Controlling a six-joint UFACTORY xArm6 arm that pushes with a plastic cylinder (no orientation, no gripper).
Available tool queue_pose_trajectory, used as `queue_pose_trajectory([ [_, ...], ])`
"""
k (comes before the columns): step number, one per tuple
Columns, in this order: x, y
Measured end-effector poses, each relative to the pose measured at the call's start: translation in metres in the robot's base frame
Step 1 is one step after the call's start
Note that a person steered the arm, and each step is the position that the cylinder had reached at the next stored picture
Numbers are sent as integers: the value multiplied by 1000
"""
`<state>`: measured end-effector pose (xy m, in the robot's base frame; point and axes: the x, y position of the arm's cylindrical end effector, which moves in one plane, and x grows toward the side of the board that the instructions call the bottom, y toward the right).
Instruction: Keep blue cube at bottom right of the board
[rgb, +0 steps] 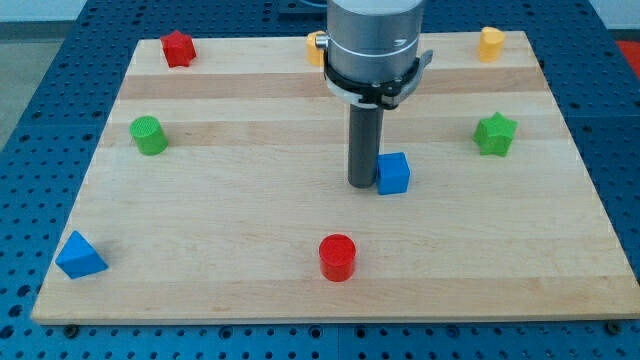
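Note:
The blue cube (393, 173) sits near the middle of the wooden board (250, 250), a little right of centre. My tip (362, 184) rests on the board directly at the cube's left side, touching or almost touching it. The rod rises from there to the grey arm body at the view's top.
A red cylinder (338, 257) stands at the bottom centre. A blue triangular block (79, 256) lies at the bottom left. A green cylinder (149, 135) is at the left, a green star (495, 134) at the right. A red block (178, 48), an orange block (316, 47) and a yellow block (490, 44) line the top edge.

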<state>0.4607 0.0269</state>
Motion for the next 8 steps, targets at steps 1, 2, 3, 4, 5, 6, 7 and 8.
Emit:
queue_pose_trajectory([
  [1, -22, -3],
  [2, -24, 8],
  [3, -7, 31],
  [4, 18, 54],
  [5, 46, 81],
  [6, 72, 104],
  [7, 76, 111],
  [8, 76, 111],
])
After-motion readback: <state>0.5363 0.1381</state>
